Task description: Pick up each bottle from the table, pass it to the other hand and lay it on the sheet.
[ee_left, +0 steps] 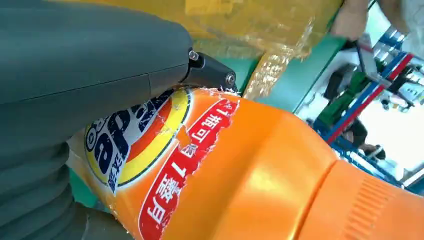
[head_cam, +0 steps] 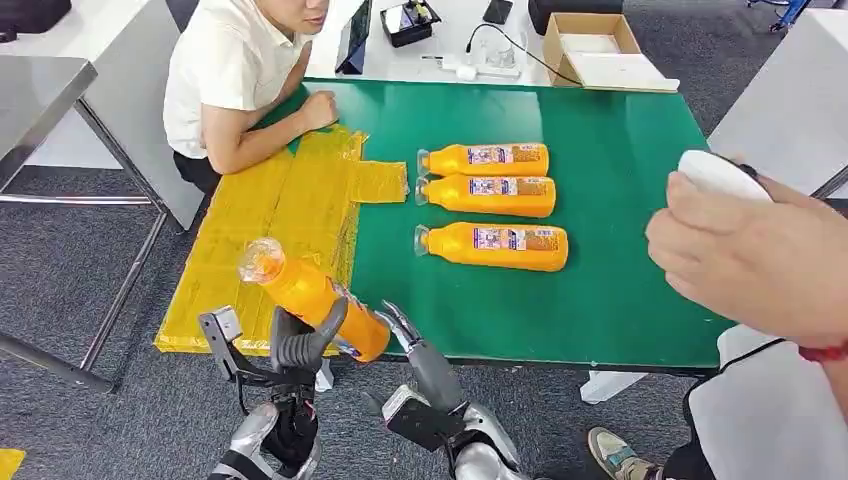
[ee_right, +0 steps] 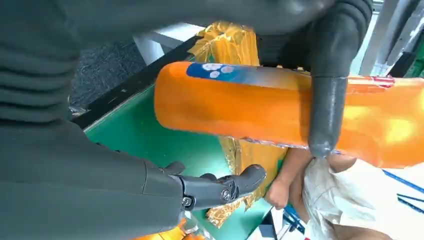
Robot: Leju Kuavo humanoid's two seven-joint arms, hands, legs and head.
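Note:
My left hand (head_cam: 298,345) grips an orange bottle (head_cam: 312,294) by its lower body and holds it tilted above the table's front edge, its clear cap toward the yellow sheet (head_cam: 285,215). In the left wrist view the bottle's label (ee_left: 150,150) lies against my palm. My right hand (head_cam: 412,338) is just right of the bottle's base with its fingers spread and nothing in it. The right wrist view has the bottle (ee_right: 240,107) with a dark finger (ee_right: 325,110) wrapped over it. Three more orange bottles (head_cam: 487,159) (head_cam: 489,196) (head_cam: 497,247) lie side by side on the green table (head_cam: 620,150).
A seated person rests a forearm (head_cam: 265,135) on the sheet's far end. Another person's hand (head_cam: 750,255) with a white object (head_cam: 720,175) reaches in over the table's right side. A cardboard box (head_cam: 595,45) and cables sit behind the table.

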